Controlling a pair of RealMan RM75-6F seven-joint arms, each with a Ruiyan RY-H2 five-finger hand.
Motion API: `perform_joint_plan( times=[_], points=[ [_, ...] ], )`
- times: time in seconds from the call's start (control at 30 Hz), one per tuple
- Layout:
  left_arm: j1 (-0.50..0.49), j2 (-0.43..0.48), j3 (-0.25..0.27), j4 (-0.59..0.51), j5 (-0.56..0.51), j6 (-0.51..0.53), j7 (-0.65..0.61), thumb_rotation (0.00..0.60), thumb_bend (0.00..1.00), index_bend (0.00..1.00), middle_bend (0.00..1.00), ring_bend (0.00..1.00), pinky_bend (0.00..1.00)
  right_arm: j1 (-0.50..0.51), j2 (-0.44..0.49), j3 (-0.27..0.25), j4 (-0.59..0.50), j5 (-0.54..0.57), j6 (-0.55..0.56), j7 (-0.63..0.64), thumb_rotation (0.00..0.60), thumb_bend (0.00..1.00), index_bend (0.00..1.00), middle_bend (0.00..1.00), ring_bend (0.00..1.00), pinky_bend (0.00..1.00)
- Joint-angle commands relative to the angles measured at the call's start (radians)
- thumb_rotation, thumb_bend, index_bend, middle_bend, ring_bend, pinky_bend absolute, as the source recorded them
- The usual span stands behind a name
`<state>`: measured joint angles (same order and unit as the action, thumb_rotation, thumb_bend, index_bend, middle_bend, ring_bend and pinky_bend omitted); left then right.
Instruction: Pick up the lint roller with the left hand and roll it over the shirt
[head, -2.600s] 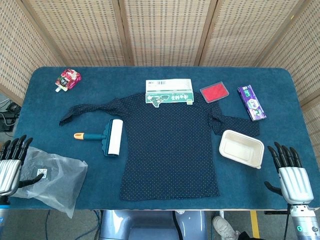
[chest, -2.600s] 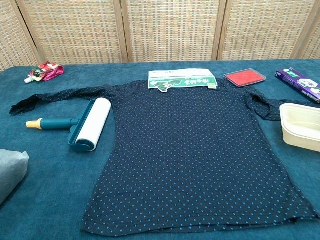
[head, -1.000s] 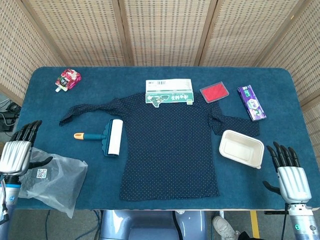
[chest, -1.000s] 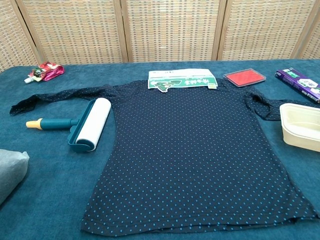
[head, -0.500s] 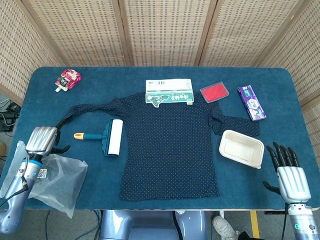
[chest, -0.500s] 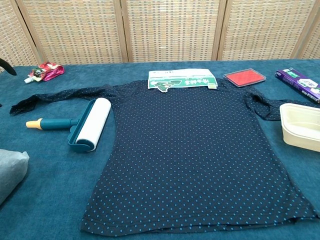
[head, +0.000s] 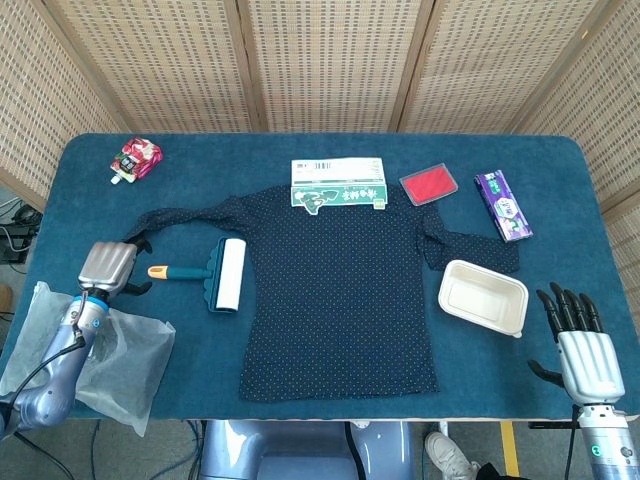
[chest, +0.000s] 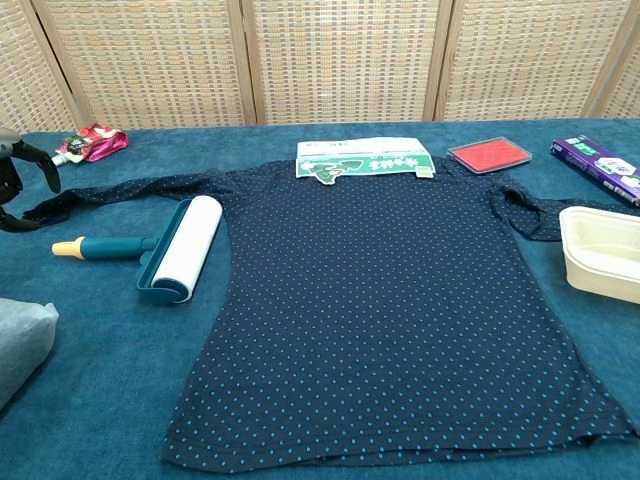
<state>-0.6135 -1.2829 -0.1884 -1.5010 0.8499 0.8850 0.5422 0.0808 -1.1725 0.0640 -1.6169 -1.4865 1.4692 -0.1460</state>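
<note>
The lint roller (head: 215, 274) (chest: 170, 250) lies on the blue table beside the shirt's left edge, its white roll toward the shirt and its teal handle with an orange tip pointing left. A dark dotted shirt (head: 340, 290) (chest: 390, 300) is spread flat in the middle. My left hand (head: 108, 267) (chest: 18, 185) hovers just left of the handle's orange tip, fingers apart and curved, holding nothing. Off the near right corner my right hand (head: 578, 345) is held with its fingers spread, apart from everything.
A clear plastic bag (head: 95, 350) lies under my left forearm. A white tray (head: 483, 297) sits just in front of the right sleeve. A green-white packet (head: 338, 185), red case (head: 430, 186), purple box (head: 502, 204) and red pouch (head: 135, 158) lie along the back.
My left hand has moved forward, down and to the right, from the near left table corner over the plastic bag to just beside the roller's handle tip. The right hand has hardly moved.
</note>
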Motion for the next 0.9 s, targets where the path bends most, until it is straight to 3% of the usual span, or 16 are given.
perform_joint_plan(
  times=[0.03,0.9],
  points=[
    [-0.029,-0.032,0.015,0.037,-0.041,-0.025,0.014,0.6,0.32,0.32,0.82,0.63,0.61,0.001,-0.001,-0.001,0.001,0.001,-0.002,-0.003,0.6,0.15,0.0,0.0,0.0,0.0],
    [-0.157,-0.153,0.086,0.179,-0.125,-0.085,0.092,0.6,0.33,0.35,0.82,0.63,0.61,0.001,-0.005,0.002,0.016,0.005,0.0,0.02,0.6,0.15,0.0,0.0,0.0,0.0]
  ],
)
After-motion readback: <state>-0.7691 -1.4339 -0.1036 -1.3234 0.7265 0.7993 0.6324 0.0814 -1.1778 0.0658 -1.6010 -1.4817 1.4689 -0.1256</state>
